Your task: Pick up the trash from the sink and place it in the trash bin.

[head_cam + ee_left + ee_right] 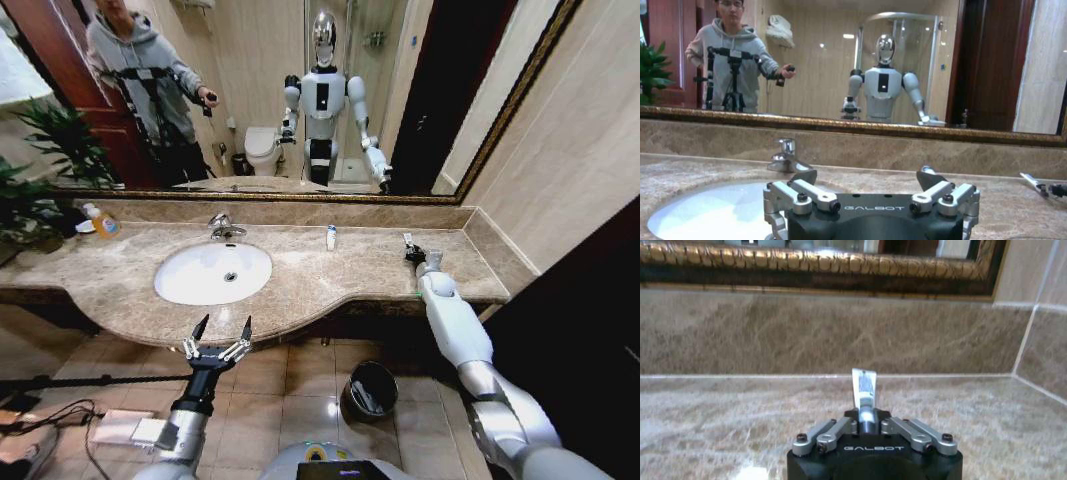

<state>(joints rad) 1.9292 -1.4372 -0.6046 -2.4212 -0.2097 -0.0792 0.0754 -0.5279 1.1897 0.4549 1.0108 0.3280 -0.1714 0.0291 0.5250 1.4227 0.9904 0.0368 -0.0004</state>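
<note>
**Inspector A:** Starting at the white oval sink (213, 272) set in the beige marble worktop (330, 275): what lies around it?

**Inspector B:** The chrome faucet (225, 228) stands at the sink's far rim. A small white bottle with a blue mark (331, 237) lies flat on the worktop, to the right of the sink and apart from it. An orange soap bottle (103, 222) sits well to the sink's left.

**Inspector A:** Right gripper?

**Inspector B:** The right gripper (412, 250) is over the worktop well to the right of the sink, near the back wall. Its jaws are closed on a flat white tube with blue print (863, 390), which stands up from between them in the right wrist view.

**Inspector A:** Left gripper?

**Inspector B:** The left gripper (218, 334) sits just in front of the sink's near edge, off the worktop, jaws spread wide and holding nothing.

**Inspector A:** The bin?

**Inspector B:** The small round black trash bin (367, 391) stands on the tiled floor (280, 400), below the worktop and to the right of the sink.
</note>
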